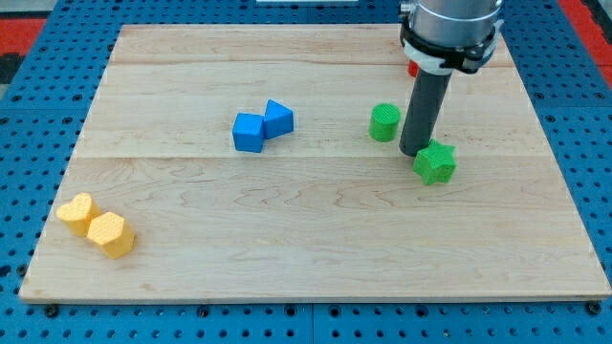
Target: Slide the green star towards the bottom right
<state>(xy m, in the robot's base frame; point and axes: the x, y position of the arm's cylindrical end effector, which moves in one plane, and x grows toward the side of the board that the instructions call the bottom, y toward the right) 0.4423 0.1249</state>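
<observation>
A: Star (pixel 435 162) position first: the green star lies right of centre on the wooden board (pixel 287 258), with my tip (pixel 413 152) touching or just beside its upper-left edge. The green cylinder (pixel 384 122) stands near, toward the view's left of the rod, apart from the star.

B: So how should the push go?

A: My judgement: the tip sits on the correct side, since bottom right lies opposite it. Drive on a steady diagonal through the star's middle; a star's points can let it spin off a rod, so correct the line if it starts to slip sideways. The path toward that corner looks free of blocks.

B: Anything nearby to worry about?

A: Little. The two blue blocks (pixel 262 126) rest touching each other left of centre, and the two yellow blocks (pixel 96 225) lie touching at lower left, all well apart from the route. A red block (pixel 412 69) peeks out behind the arm at the top.

B: And the claw?

A: None exists on this rig: only a straight dark rod, which grasps nothing and merely presses against the star
</observation>
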